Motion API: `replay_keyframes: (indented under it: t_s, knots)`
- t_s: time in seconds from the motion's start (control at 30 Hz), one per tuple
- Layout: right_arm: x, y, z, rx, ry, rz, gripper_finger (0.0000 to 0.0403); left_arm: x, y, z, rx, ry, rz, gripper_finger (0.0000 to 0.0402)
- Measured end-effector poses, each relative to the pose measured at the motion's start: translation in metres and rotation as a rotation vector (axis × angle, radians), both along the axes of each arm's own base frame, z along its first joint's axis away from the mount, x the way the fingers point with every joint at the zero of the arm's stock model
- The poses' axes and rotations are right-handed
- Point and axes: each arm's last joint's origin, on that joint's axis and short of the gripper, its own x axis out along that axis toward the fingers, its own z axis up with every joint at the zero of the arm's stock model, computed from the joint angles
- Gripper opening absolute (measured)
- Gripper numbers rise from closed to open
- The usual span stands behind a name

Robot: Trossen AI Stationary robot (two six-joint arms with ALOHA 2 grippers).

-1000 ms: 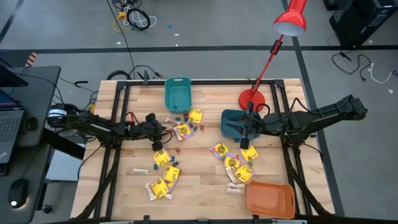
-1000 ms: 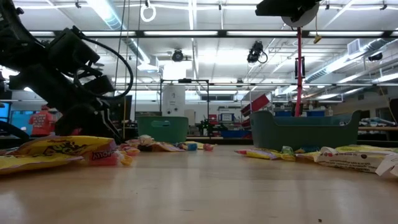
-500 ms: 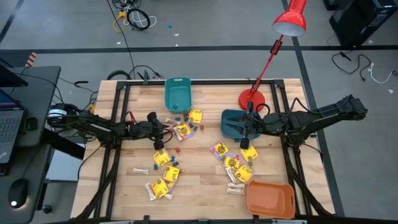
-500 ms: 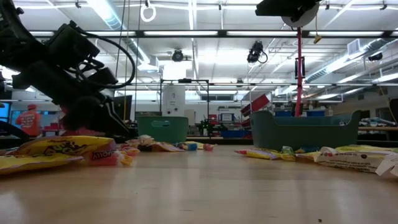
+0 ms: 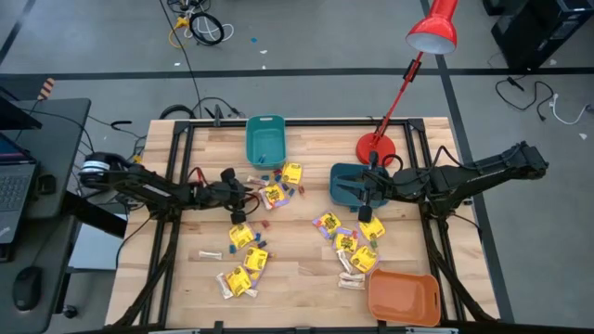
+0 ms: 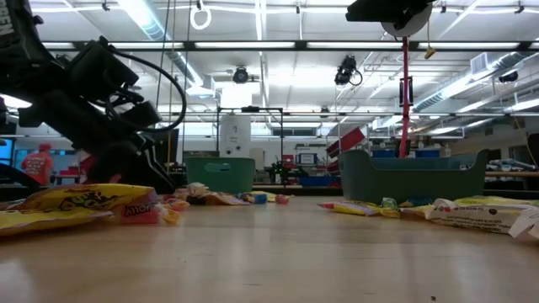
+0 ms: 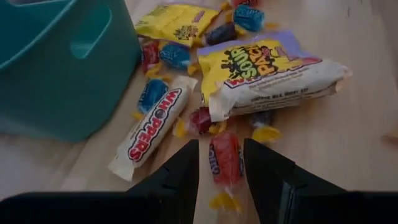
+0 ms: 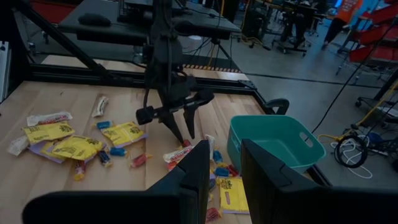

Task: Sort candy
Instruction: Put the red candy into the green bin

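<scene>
On the wooden table (image 5: 306, 269), the left gripper (image 7: 221, 165) hangs low at about nine o'clock, its fingers spread to either side of a red wrapped sweet (image 7: 225, 160), not visibly squeezing it. Just beside lies a pale stick reading "WHOPPERS" (image 7: 151, 129) and a yellow packet (image 7: 268, 70) whose dark print looks like "SOUR PATCH", partly turned away. More candy (image 5: 348, 246) is scattered across the middle. At twelve o'clock a teal bin (image 5: 264, 141) shows nothing I can make out inside. Toward three o'clock the right gripper (image 5: 364, 193) hovers over a darker teal bin (image 5: 345, 183), fingers parted, holding nothing; its contents are hidden. An orange bin (image 5: 403, 296) sits at five o'clock.
</scene>
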Motion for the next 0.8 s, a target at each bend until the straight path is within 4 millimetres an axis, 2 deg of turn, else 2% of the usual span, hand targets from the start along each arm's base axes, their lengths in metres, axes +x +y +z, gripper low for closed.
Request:
replay_keyframes:
  t_s: [0.8]
  knots:
    - [0.0, 0.0, 0.0, 0.0, 0.005, 0.0, 0.0077, 0.004, 0.0, -0.013, -0.02, 0.029, 0.0, 0.0128]
